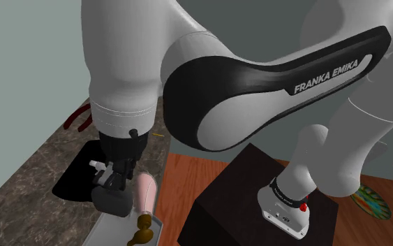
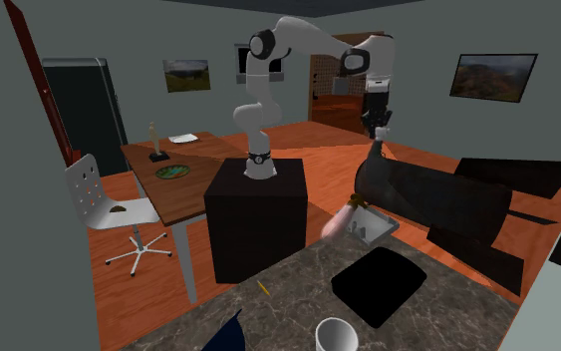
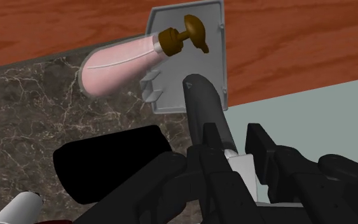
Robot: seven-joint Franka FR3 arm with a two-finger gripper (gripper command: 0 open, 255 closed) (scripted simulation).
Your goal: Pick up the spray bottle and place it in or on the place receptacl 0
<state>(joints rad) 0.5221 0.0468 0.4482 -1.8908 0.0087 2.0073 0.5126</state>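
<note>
Okay, I see the gripper (image 3: 234,136) holding a dark grey spray bottle; the pink spray bottle (image 3: 123,63) lies with its nozzle over the grey tray (image 3: 213,22).

Under me, the dark marbled desk (image 3: 25,121) carries a grey tray (image 3: 177,70) at its edge, a pink spray bottle (image 3: 117,63) lying half across it, a black block (image 3: 107,159) and a white cup (image 2: 336,334).

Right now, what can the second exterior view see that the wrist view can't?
Second exterior view's own: the white chair, the brown table and a wall picture. Wrist view's own: the little ridges on the grey tray. Shared: the pink spray bottle, that tray, the black mat and the white cup.
</note>
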